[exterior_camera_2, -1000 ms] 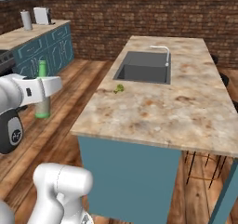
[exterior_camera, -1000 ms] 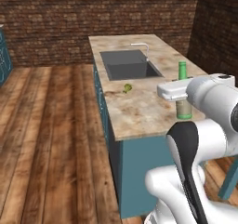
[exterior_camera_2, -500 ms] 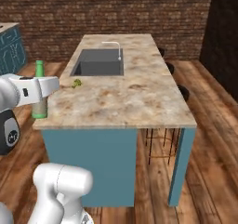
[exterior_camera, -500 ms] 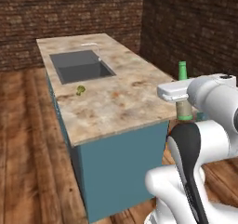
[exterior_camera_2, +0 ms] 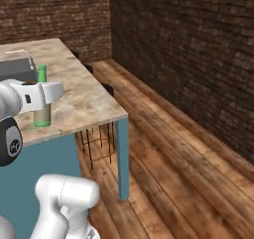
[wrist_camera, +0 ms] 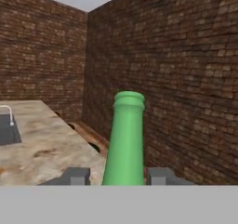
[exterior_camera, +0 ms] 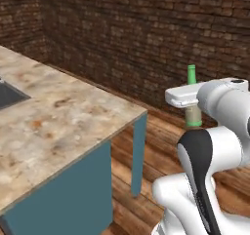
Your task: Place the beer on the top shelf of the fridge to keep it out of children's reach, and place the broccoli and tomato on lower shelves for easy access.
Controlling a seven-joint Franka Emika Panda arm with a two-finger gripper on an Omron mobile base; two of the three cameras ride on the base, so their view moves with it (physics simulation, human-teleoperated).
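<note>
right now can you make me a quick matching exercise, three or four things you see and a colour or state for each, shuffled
Things:
1. beer
2. counter top
3. wall
4. end effector

Colour or state:
a. dark brown brick
b. shut on the bottle
c. green, upright
d. beige speckled stone

Pairs: 1-c, 2-d, 3-a, 4-b
</note>
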